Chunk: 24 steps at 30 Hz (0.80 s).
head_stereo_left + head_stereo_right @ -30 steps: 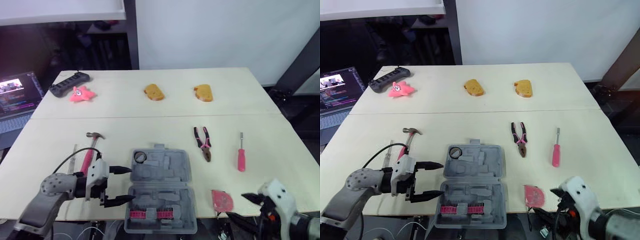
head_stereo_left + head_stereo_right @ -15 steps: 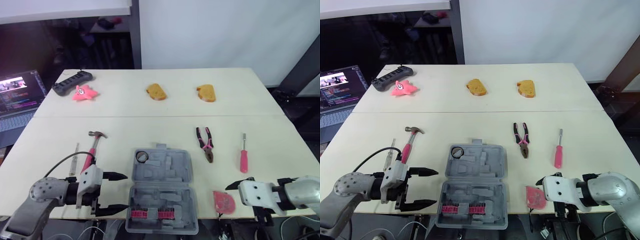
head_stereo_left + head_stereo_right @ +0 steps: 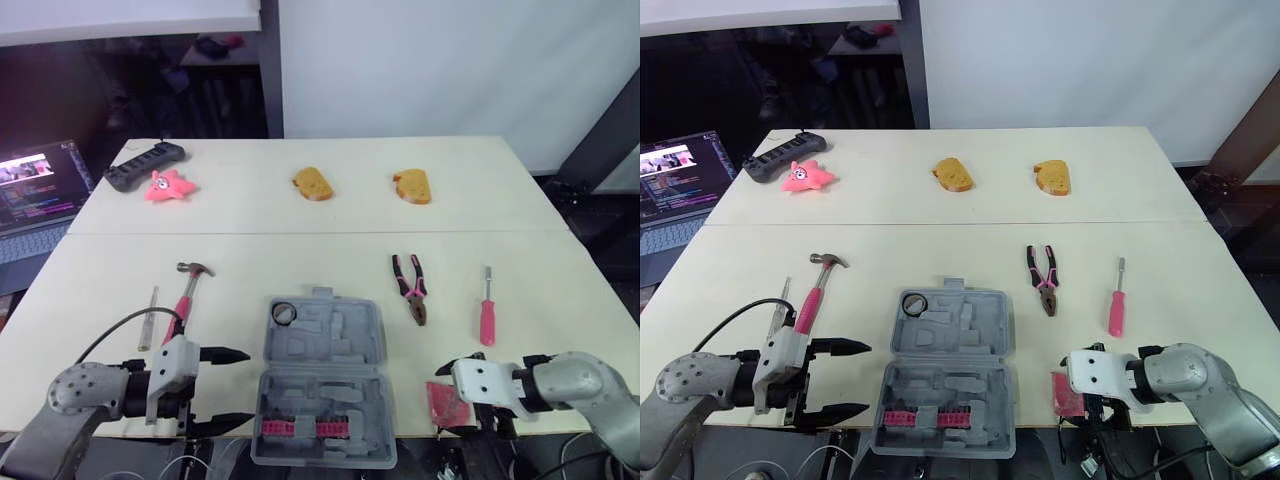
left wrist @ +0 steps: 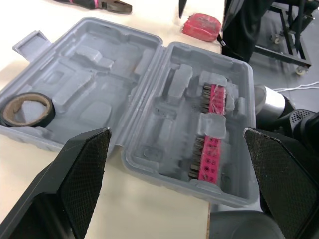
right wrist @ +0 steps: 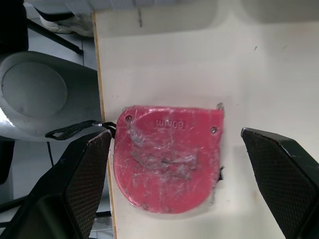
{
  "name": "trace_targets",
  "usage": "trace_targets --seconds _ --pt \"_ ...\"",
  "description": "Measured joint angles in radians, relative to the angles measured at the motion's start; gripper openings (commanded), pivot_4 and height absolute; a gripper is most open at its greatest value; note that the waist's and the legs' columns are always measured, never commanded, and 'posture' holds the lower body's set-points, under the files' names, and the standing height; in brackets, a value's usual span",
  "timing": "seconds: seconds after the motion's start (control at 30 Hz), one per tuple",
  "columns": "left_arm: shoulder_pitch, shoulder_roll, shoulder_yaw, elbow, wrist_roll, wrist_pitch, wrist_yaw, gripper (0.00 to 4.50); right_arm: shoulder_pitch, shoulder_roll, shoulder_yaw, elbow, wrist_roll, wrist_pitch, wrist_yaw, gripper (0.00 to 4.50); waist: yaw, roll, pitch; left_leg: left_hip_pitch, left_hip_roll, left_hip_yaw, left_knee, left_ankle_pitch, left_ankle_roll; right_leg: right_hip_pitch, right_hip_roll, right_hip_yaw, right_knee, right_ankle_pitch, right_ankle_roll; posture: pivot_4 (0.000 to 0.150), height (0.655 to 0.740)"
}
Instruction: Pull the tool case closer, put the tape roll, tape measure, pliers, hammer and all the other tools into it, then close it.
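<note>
The grey tool case (image 3: 322, 345) lies open near the table's front edge, with the tape roll (image 3: 283, 313) in its far left pocket and a pink bit strip (image 4: 208, 132) in the near half. My left gripper (image 3: 225, 388) is open, just left of the case and apart from it. The red tape measure (image 5: 167, 157) lies at the table edge right of the case. My right gripper (image 5: 173, 133) is open, one finger on each side of it. Hammer (image 3: 183, 300), pliers (image 3: 410, 285) and pink screwdriver (image 3: 486, 310) lie on the table.
A thin metal rod (image 3: 148, 318) lies left of the hammer. At the back are two bread-like pieces (image 3: 310, 184) (image 3: 412, 186), a pink star toy (image 3: 167, 186) and a black power strip (image 3: 143, 165). A laptop (image 3: 30, 190) sits off the table's left.
My right gripper has turned and come down to straddle the tape measure. My left gripper has drawn back left, away from the case.
</note>
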Motion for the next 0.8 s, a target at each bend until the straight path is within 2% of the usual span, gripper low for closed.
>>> trace_targets --seconds 0.27,0.43,0.67,0.8 --pt "-0.018 0.000 0.000 0.000 0.000 0.000 0.002 4.50 0.003 0.008 0.020 0.025 -0.021 0.003 -0.016 4.42 0.000 0.000 0.000 0.000 0.000 0.000 0.000 0.000 0.000 0.000 0.000 0.000 0.000 0.000 0.000 0.150 0.7400" --pt "-0.023 0.000 0.000 0.000 0.000 0.000 0.003 4.50 0.002 0.017 0.026 0.034 -0.023 0.002 -0.031 2.91 0.000 0.000 0.000 0.000 0.000 0.000 0.000 0.000 0.000 0.000 0.000 0.000 0.000 0.001 0.002 0.150 0.7400" --pt "-0.023 0.000 0.000 0.000 0.000 0.000 0.004 4.50 0.006 0.017 0.022 0.020 -0.008 0.014 -0.031 2.92 -0.001 0.000 0.000 0.000 0.000 0.000 0.000 0.000 0.000 0.000 0.000 0.000 0.000 0.001 0.002 0.150 0.7400" --pt "-0.022 -0.004 0.005 0.001 -0.001 0.004 0.024 4.50 -0.003 0.017 -0.010 -0.069 0.045 0.073 -0.017 2.92 -0.002 0.000 0.000 0.000 0.000 0.000 0.000 0.000 0.000 0.000 0.000 0.000 0.000 0.002 0.003 0.150 0.7400"
